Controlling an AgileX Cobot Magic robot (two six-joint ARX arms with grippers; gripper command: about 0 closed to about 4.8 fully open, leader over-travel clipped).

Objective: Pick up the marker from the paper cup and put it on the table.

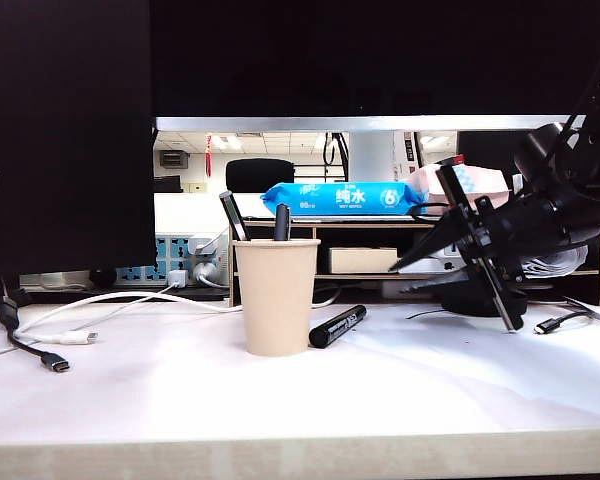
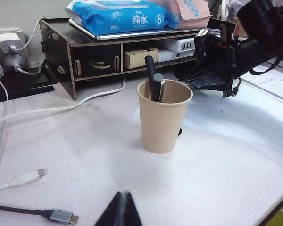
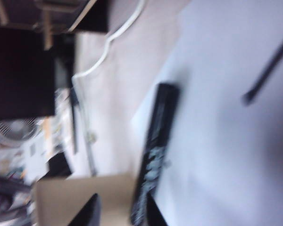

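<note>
Beside the paper cup [image 1: 276, 295], on the white surface [image 1: 430, 390], the marker [image 1: 338, 326] is lying flat with one end just beside the cup's base. Two other dark pens [image 1: 281, 222] are standing inside the cup, leaning on its rim. Up and off to the right, the right end effector [image 1: 412, 275] is hanging above the surface with its fingers parted and nothing between them, well apart from the marker. Of the left end effector [image 2: 120, 212] only a dark tip is showing at the near edge (I cannot tell how wide it is standing). Behind everything, a dark wooden shelf [image 2: 80, 56] is carrying a blue wipes pack [image 1: 342, 198], and white cables [image 1: 100, 305] are trailing across the left side.
</note>
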